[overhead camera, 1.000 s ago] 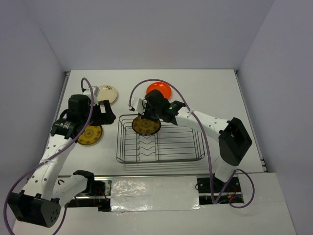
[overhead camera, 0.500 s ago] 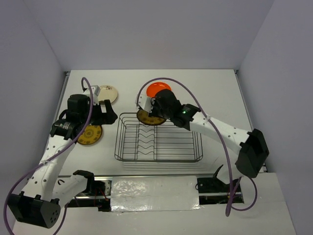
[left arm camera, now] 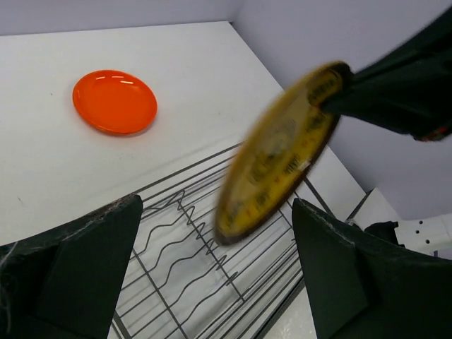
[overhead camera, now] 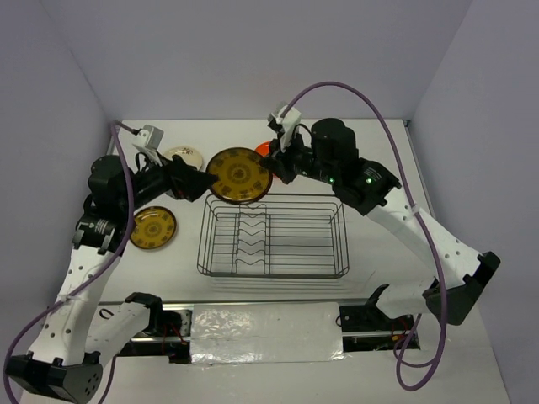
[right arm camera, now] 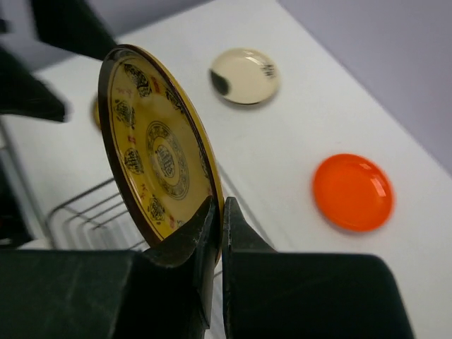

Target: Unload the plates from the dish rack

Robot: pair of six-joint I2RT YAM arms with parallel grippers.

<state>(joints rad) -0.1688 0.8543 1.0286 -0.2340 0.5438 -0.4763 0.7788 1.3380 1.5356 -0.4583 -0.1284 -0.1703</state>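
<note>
A yellow-brown plate with a dark pattern [overhead camera: 239, 176] hangs on edge above the back left corner of the dish rack [overhead camera: 274, 268]. My right gripper [overhead camera: 273, 167] is shut on its rim; the right wrist view shows that rim pinched between the fingers [right arm camera: 220, 213]. My left gripper [overhead camera: 200, 183] is open just left of this plate, which in the left wrist view [left arm camera: 274, 154] floats ahead of the wide-apart fingers [left arm camera: 83, 272]. No plates show in the wire rack [left arm camera: 185, 277]. On the table lie a second yellow-brown plate [overhead camera: 153, 228], a cream plate [right arm camera: 244, 76] and an orange plate [left arm camera: 115, 101].
The cream plate [overhead camera: 184, 155] sits at the back left, partly behind my left arm. The orange plate [overhead camera: 262, 148] is mostly hidden behind the right gripper. Walls close the table on the left, back and right.
The right gripper has lifted the patterned plate out of the rack, up and toward the back. The left arm has risen and swung toward the plate. The rack shifted slightly.
</note>
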